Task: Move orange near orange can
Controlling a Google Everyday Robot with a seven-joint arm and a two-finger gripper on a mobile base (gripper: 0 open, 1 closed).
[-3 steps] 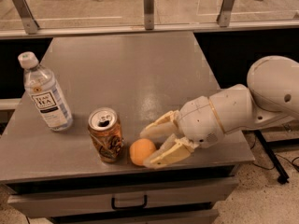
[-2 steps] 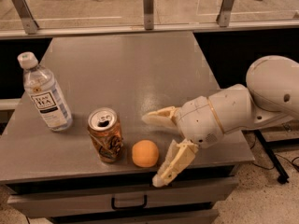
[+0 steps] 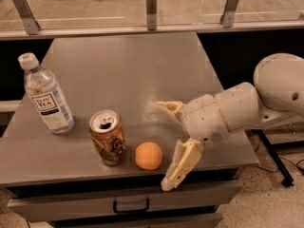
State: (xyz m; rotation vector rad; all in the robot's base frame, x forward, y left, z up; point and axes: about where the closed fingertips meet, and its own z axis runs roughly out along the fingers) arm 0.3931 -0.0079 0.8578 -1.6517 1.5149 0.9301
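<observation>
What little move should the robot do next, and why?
Probably pull the tool back to the right, away from the table. The orange sits just right of the orange can, with a small gap between them, and the open tool beside it holds nothing, so the job looks done.

The bench (image 3: 128, 75) is smooth grey with a faint sheen. The orange can (image 3: 108, 137) is glossy printed metal with a bright silver top. The orange (image 3: 148, 156) is matt. Just right of it, the pincer (image 3: 164, 145) is smooth cream plastic.
</observation>
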